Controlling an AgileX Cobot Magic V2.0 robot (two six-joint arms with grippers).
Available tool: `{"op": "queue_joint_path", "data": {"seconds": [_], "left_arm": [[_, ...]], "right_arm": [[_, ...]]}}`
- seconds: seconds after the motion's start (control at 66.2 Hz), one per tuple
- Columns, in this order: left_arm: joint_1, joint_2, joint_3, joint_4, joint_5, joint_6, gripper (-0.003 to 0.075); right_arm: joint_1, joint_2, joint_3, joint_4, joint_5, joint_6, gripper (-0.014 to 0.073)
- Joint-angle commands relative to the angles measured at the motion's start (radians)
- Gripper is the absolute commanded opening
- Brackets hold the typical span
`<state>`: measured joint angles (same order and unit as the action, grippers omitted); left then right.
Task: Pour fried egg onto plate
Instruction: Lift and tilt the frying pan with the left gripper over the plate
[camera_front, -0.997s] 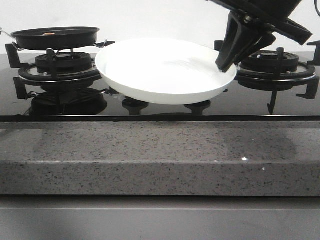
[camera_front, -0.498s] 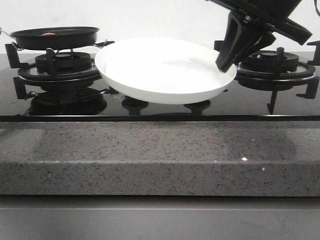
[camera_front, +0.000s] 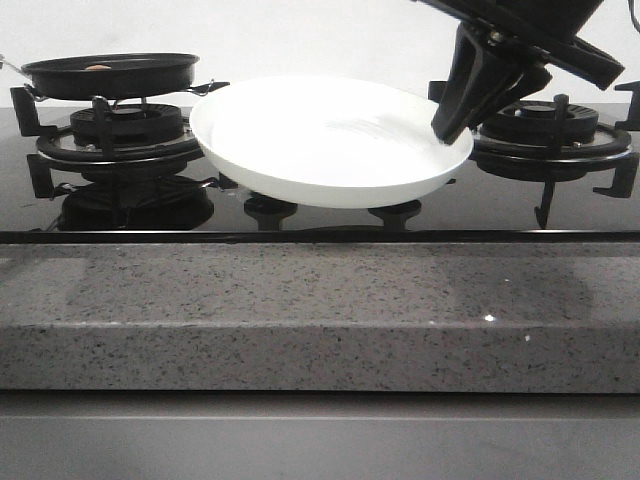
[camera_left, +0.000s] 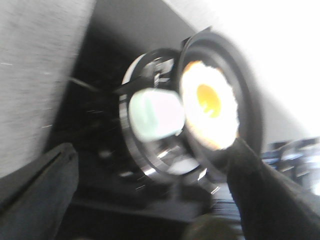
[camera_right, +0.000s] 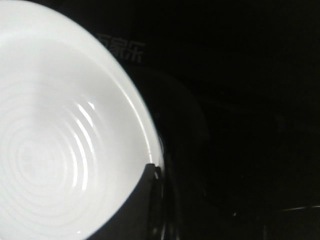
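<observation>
- The right gripper (camera_front: 447, 128) pinches the rim of the plate (camera_front: 330, 140) and holds it up in the air, over the middle of the stove (camera_front: 300, 215).
- The left gripper (camera_left: 150, 200) shows only as two dark fingers in its own wrist view. They look wide apart, but I cannot tell if they hold anything, as that picture is blurry.
- The fried egg (camera_left: 209, 111) lies in the black frying pan (camera_front: 110, 73), up over the left burner (camera_front: 125, 128). The pan is just beside the plate's left edge.
- The plate has nothing on it. I think the pour is not yet done. The pan must tip over the plate.
- The left wrist view shows the whole egg and its orange yolk. The front view shows only a tiny bit of it.
- The right wrist view shows the rings inside the plate. The front view does not.
</observation>
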<state>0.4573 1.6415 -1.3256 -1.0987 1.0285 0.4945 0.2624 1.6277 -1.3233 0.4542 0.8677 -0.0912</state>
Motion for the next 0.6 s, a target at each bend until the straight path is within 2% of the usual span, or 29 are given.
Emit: {"op": "queue_joint_path", "data": {"seconds": [0.0, 0.166, 0.453, 0.589], "left_arm": [[0.0, 0.002, -0.032, -0.172, 0.0, 0.016, 0.0596], [-0.004, 0.082, -0.032, -0.344, 0.016, 0.029, 0.0596], [-0.048, 0.153, -0.032, -0.453, 0.041, 0.051, 0.0594], [-0.054, 0.162, -0.032, -0.491, 0.055, 0.051, 0.0555]], "right_arm": [[0.0, -0.033, -0.023, 0.027, -0.035, -0.004, -0.0067], [0.0, -0.033, -0.023, 0.027, -0.035, -0.004, -0.0067], [0.0, -0.033, -0.023, 0.027, -0.035, -0.004, -0.0067], [0.0, -0.033, -0.023, 0.027, -0.035, -0.004, -0.0067]]}}
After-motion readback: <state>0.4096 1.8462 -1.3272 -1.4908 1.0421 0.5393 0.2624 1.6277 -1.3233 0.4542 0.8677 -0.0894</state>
